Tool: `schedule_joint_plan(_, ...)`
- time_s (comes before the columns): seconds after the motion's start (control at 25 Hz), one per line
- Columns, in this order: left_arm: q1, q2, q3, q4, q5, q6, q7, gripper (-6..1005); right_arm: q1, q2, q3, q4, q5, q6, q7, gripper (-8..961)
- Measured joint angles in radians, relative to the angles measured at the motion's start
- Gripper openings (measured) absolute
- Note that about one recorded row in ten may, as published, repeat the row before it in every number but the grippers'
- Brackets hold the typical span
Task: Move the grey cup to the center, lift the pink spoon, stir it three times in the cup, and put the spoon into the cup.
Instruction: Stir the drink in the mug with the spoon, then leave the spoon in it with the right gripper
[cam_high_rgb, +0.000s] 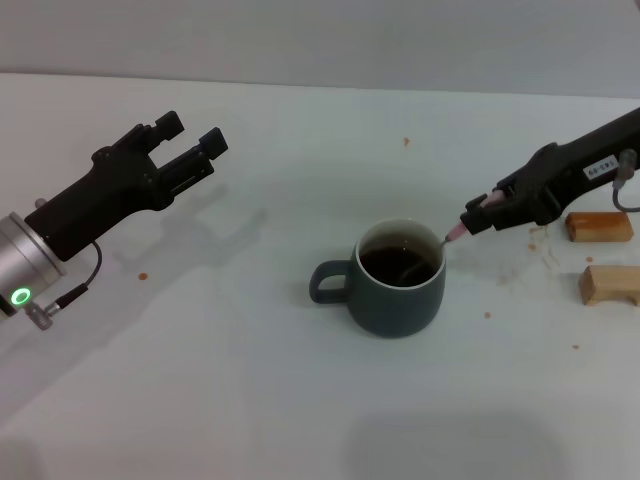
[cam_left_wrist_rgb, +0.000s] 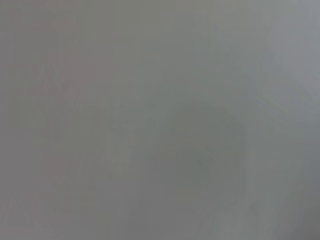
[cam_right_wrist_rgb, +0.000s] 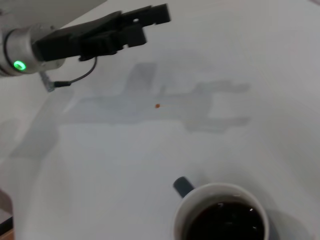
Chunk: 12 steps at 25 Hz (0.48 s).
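The grey cup (cam_high_rgb: 398, 283) is seen standing upright near the middle of the white table (cam_high_rgb: 250, 400), its loop handle turned toward the robot's left and dark brown liquid filling it below the white inner rim. In the right wrist view the same cup (cam_right_wrist_rgb: 220, 215) is shown from above, with its handle stub and the dark liquid visible.

The pink spoon (cam_high_rgb: 452, 234) is held tilted over the cup's right rim: its pale pink handle is gripped at the upper end, the slim metal neck crosses the rim, and the bowl is lowered into the liquid, where it cannot be made out clearly. The right gripper (cam_high_rgb: 478, 216) is clamped on the spoon's handle, just beside the cup and above the table.

Two small wooden blocks (cam_high_rgb: 600, 226) are placed on the table to the right, one behind the other, beneath the right arm. A few small brown specks are scattered on the tabletop.

The left gripper (cam_high_rgb: 188, 140) is held above the table well apart from the cup, on the left, with its fingers spread and nothing between them. The left wrist view gives only a blank grey field.
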Motion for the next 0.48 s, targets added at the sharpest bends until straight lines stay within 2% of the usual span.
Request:
schedule_joint_plan(0.32,-0.003,0.0,-0.001,0.0,0.0,-0.011,0.002,816,0.028,0.008,-0.004,0.005,0.0,0.06,0.02,119)
schedule_joint_plan(0.48,-0.003,0.0,-0.001,0.0,0.0,-0.011,0.002,814,0.061,0.02,-0.012,0.009,0.0,0.072,0.022,119)
